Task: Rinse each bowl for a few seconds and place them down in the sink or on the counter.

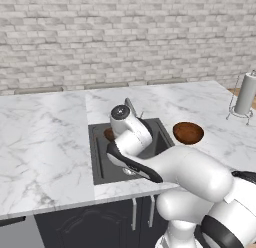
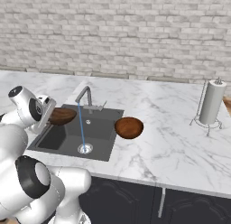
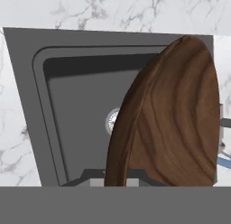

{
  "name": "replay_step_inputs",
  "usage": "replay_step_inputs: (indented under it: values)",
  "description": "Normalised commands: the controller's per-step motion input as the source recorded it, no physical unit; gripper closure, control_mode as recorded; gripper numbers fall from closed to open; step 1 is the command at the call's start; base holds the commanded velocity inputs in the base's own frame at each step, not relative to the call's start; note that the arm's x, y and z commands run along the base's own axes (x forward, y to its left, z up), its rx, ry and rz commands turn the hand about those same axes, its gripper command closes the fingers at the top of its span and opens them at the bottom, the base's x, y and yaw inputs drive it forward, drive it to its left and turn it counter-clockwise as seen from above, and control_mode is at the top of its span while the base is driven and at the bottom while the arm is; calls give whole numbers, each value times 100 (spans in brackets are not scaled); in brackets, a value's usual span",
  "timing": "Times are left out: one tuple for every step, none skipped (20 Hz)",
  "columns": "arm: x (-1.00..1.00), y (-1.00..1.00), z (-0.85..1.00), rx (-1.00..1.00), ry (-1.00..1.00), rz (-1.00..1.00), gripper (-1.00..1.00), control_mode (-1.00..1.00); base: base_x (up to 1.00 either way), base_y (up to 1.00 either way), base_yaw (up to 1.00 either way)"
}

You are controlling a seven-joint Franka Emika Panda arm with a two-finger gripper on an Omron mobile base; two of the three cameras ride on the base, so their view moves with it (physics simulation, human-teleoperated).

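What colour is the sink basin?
Dark grey sink, with a steel drain; clearest in the hand view.

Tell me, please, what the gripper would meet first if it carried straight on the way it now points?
Probably the dark floor of the sink. The gripper, shut on one bowl, looks down into the basin, with the drain roughly ahead. Depth is hard to judge, and the held bowl would likely touch first.

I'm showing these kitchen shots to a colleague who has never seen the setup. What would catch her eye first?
Probably the thin blue stream of water running from the faucet into the dark sink. Next, the gripper holding a wooden bowl over the sink's left side, beside the stream. A second bowl sits on the marble counter just right of the sink.
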Motion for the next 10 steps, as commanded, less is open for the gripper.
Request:
replay_step_inputs:
  values:
    - [16,-18,0,0,0,0,100,-100,0,0,0]
    - [19,-16,0,0,0,0,100,-100,0,0,0]
    - [23,-16,0,0,0,0,100,-100,0,0,0]
    - [19,-19,0,0,0,0,100,-100,0,0,0]
    - [19,-21,0,0,0,0,100,-100,0,0,0]
    - [17,-24,0,0,0,0,100,-100,0,0,0]
    - [15,-21,0,0,0,0,100,-100,0,0,0]
    - [14,-18,0,0,0,0,100,-100,0,0,0]
    - [10,-12,-1,0,0,0,100,-100,0,0,0]
    - [11,-10,-3,0,0,0,100,-100,0,0,0]
